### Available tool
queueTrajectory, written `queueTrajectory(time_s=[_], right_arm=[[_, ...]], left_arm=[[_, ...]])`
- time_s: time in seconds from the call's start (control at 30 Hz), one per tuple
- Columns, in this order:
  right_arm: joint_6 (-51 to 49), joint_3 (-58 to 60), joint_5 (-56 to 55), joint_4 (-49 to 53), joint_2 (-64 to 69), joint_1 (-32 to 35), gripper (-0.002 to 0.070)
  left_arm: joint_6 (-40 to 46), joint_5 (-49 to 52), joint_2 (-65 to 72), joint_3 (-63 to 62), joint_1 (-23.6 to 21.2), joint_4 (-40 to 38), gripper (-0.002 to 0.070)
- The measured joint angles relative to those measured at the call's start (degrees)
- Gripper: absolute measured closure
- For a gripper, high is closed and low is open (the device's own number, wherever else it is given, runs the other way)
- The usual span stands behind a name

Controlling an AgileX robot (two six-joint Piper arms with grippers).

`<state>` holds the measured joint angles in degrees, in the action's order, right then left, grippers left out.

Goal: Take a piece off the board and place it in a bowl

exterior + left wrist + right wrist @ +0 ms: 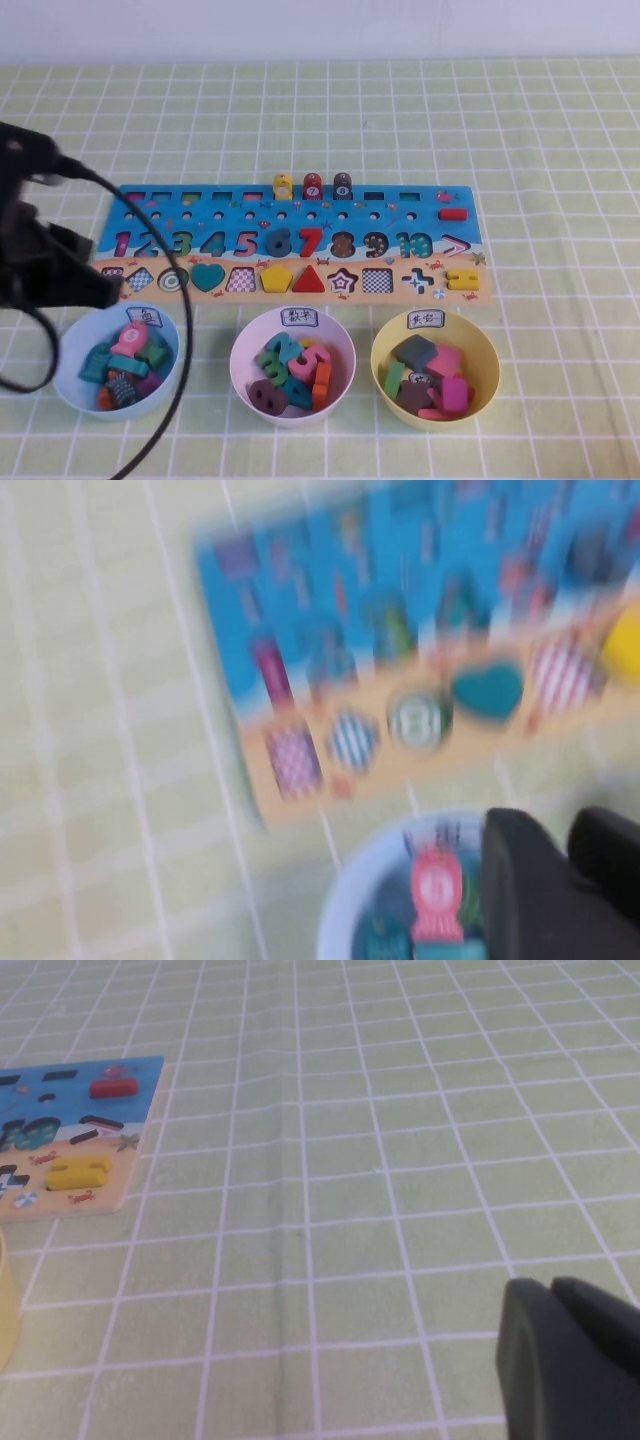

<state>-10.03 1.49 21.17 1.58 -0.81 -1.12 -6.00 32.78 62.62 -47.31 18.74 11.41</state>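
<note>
The pink arch-topped piece (128,340) lies in the light blue bowl (68,385) on top of several other pieces, at the front left. In the left wrist view the piece (437,892) lies inside the bowl's rim (345,910), free of any grip. My left gripper (95,290) hangs high above the bowl's far left rim, by the left end of the board (400,215). In its own view the left gripper (572,820) looks slightly open and empty. My right gripper (552,1285) is shut, low over bare tablecloth right of the board (120,1110).
A yellow peg block (283,186), a red one (312,186) and a brown one (342,184) stand on the board's far edge. A pale pink bowl (240,350) and a yellow bowl (490,360) with pieces sit right of the blue bowl. A black cable (170,400) crosses it.
</note>
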Motion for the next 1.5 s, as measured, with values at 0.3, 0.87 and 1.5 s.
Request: queueTrajectory(time_s=[0.3, 0.87, 1.5], right_arm=[[0.0, 0.0, 0.0, 0.0, 0.0, 0.0, 0.0694], [0.0, 0.0, 0.0, 0.0, 0.0, 0.0, 0.0694], [0.0, 0.0, 0.0, 0.0, 0.0, 0.0, 0.0694]], left_arm=[[0.6, -3.4, -25.3, 9.7, 0.0, 0.8, 0.0673], [0.6, 11.7, -48.7, 20.6, 0.0, -7.0, 0.0675], [0.8, -9.2, -53.1, 34.0, -1.3, -10.0, 0.0676]])
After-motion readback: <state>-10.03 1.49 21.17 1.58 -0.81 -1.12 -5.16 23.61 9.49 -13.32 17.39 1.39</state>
